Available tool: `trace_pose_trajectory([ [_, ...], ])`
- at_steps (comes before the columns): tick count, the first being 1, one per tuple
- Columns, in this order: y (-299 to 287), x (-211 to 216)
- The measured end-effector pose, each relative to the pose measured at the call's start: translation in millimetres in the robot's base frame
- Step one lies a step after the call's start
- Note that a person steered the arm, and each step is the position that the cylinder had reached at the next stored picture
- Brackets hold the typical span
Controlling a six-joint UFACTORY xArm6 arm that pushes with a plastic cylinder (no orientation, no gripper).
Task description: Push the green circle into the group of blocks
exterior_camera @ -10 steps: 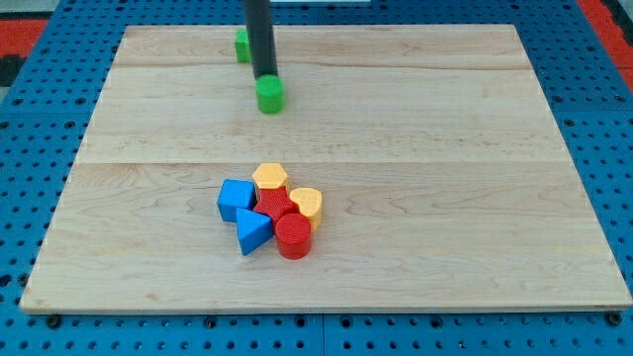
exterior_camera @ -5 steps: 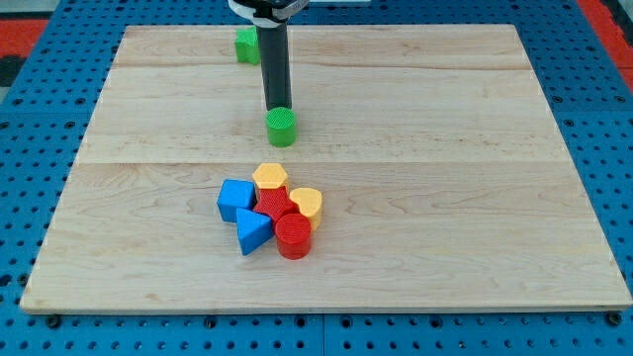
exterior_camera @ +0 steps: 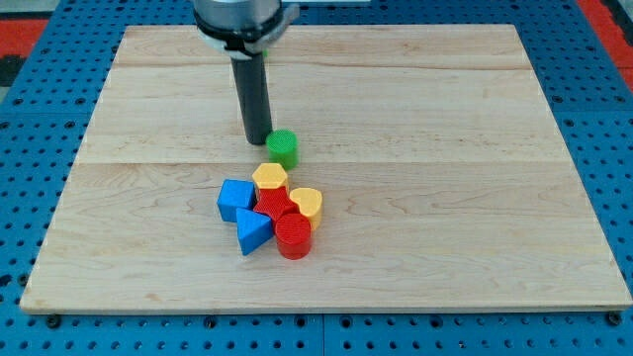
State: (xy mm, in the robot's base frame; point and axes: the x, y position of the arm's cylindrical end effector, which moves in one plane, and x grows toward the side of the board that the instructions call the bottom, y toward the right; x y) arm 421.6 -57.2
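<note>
Pale wooden boards make up the surface (exterior_camera: pixel 475 237), which sits on a blue pegboard. Nearest the view's bottom is the group: a red cylinder (exterior_camera: pixel 294 237) and a blue triangle (exterior_camera: pixel 252 232) in front, a red star (exterior_camera: pixel 275 206) in the middle, a blue cube (exterior_camera: pixel 235 198) on the view's left, a yellow heart (exterior_camera: pixel 308 203) on the right and a yellow hexagon (exterior_camera: pixel 269 177) at the back. Just beyond the hexagon, apart by a narrow gap, stands the green circle (exterior_camera: pixel 283 147). My tip (exterior_camera: pixel 258 139) rests touching or just beside its upper-left edge. No gripper exists on this rod, so nothing is held. To finish well, I judge the tip should come round behind the circle and press toward the view's bottom, slightly leftward, slowly, so the circle meets the hexagon without scattering the group.
</note>
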Motion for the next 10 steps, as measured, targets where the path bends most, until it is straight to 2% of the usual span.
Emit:
trace_pose_trajectory([
  [3, 70, 24],
  [4, 66, 40],
  [6, 150, 59],
  [7, 159, 97],
  [8, 135, 100],
  [10, 113, 74],
])
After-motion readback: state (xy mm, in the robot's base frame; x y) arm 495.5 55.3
